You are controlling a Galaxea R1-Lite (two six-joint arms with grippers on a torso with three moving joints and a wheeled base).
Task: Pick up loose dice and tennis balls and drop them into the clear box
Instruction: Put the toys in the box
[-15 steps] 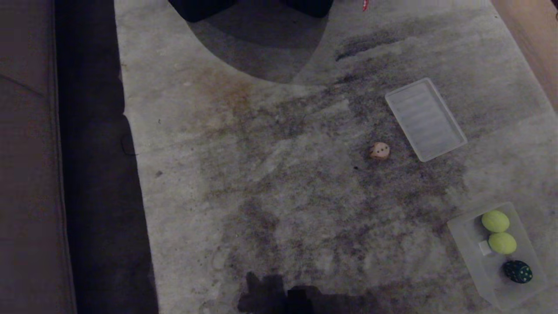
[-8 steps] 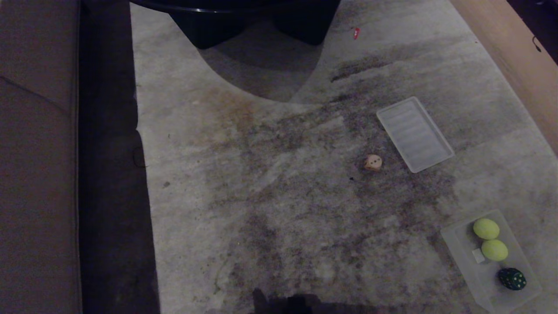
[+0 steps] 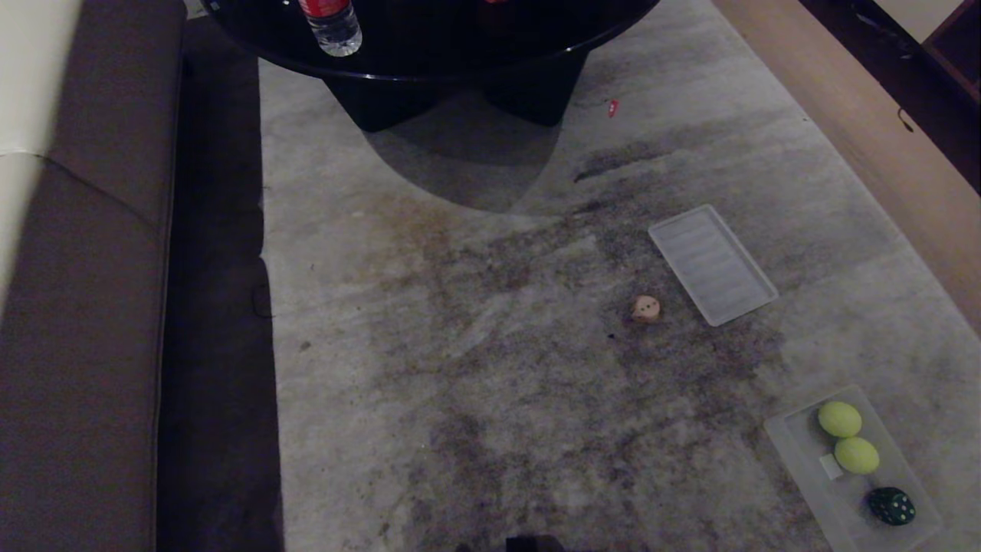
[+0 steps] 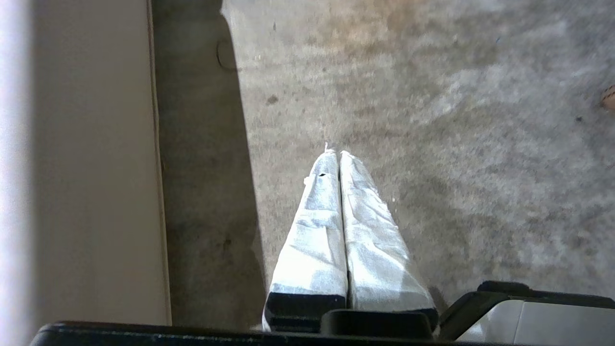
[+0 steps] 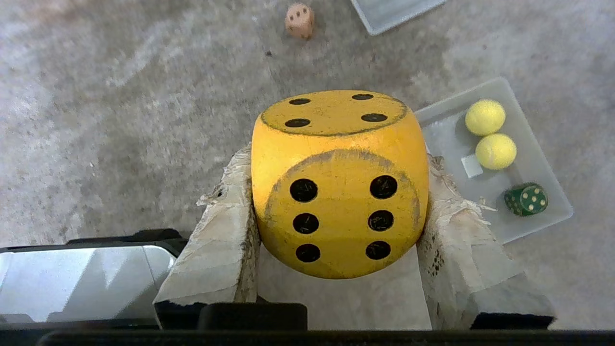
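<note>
Seen across the mottled grey carpet (image 3: 475, 368): clear box (image 3: 797, 460) at right, holding two tennis balls (image 3: 840, 419) and a dark green die (image 3: 890, 506). Clamped in the right gripper (image 5: 339, 202) (fingers cloth-wrapped), yellow die (image 5: 339, 192). Left gripper (image 4: 339, 158) pressed together, empty. Loose beside the ribbed lid (image 3: 713, 264): pinkish-tan die (image 3: 646, 308).

Living room: sofa (image 3: 77, 322), rug (image 3: 475, 368), coffee table (image 3: 429, 38).

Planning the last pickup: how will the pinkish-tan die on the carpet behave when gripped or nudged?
The pinkish-tan die looks rigid, so it probably won't squash. Its rounded corners may let it tumble if nudged, though the carpet should stop it soon. Flat faces likely suit a pinch.
</note>
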